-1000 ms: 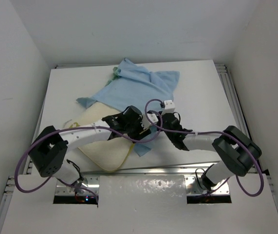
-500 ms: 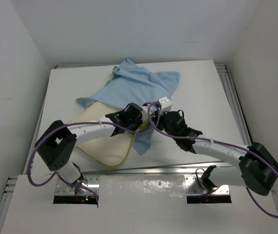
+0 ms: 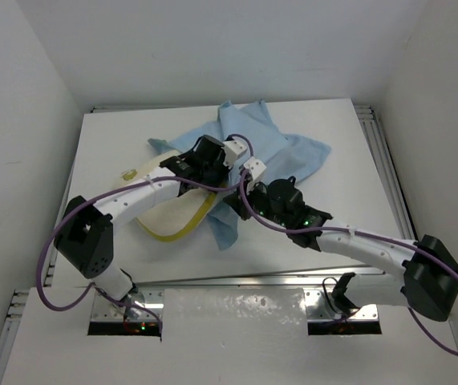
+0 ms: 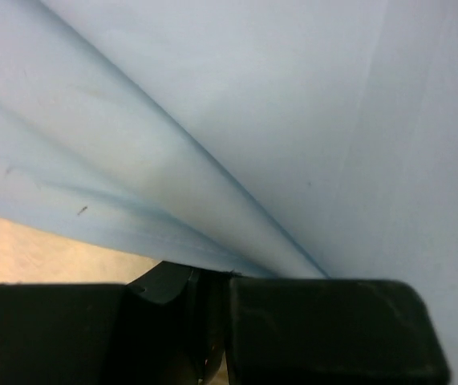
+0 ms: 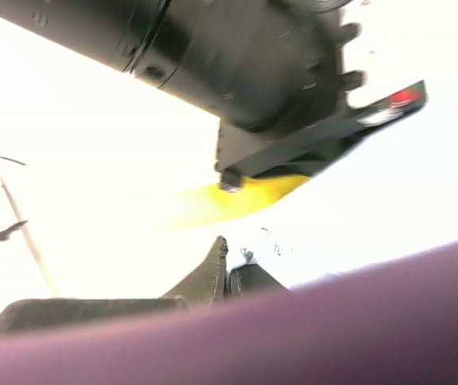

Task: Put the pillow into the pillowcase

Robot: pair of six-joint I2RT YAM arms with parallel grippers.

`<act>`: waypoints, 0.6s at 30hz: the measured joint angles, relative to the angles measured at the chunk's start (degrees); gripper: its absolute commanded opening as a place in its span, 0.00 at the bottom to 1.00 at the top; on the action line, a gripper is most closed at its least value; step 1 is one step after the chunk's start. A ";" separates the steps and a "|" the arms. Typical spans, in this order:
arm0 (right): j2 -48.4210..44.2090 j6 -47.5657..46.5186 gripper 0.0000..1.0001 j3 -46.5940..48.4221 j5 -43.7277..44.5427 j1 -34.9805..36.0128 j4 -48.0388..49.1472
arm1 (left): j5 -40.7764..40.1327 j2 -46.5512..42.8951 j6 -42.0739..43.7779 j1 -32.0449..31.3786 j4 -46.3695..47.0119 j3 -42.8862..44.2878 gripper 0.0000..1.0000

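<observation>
Both closed: left jaws pinch the pillowcase (image 3: pixel 289 152) (blue face), right jaws nearby.

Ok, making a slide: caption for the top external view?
Left gripper and right gripper meet at the light blue pillowcase draped over the cream pillow.

Pillow (image 3: pixel 168 218) lies on surface (image 3: pixel 108 144), left of centre. Pillowcase (image 3: pixel 281 148) is draped over its far right end and spreads behind and right onto the surface. Left pincer (image 4: pixel 213 281) is at the cloth, over the pillow. Right pincer (image 5: pixel 227 277) is just right of it, beside the cloth's near flap.
</observation>
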 measured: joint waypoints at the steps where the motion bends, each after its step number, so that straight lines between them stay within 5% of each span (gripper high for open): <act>1: 1.09 1.16 0.00 -0.17 -1.38 0.00 1.31 | 1.09 0.00 -0.50 0.22 -0.22 0.00 0.00; 3: 2.91 3.39 0.00 -0.94 -3.52 -0.02 3.72 | 3.50 0.09 -1.27 0.37 -0.24 0.00 0.00; 6: 3.96 7.37 0.00 -3.15 -5.14 -1.01 6.54 | 6.84 0.76 -1.46 0.70 -0.13 0.00 0.53; 8: 2.80 10.73 0.00 -6.01 -5.81 -3.30 8.59 | 9.22 1.38 -1.03 0.63 -0.68 0.00 0.65; 9: 1.60 12.61 0.00 -7.78 -5.73 -4.98 8.96 | 9.97 1.44 -0.48 0.63 -1.29 0.00 0.93; 10: 0.11 15.30 0.00 -9.73 -4.83 -7.08 8.31 | 10.62 1.38 0.61 0.63 -1.84 0.20 1.00; 17: -2.95 18.51 0.00 -13.31 0.37 -10.75 0.24 | 15.72 -4.66 7.98 0.63 -7.21 5.40 0.99; 18: -2.80 18.75 0.00 -13.33 0.55 -10.75 -0.17 | 16.94 -6.12 9.16 0.63 -8.72 5.73 0.94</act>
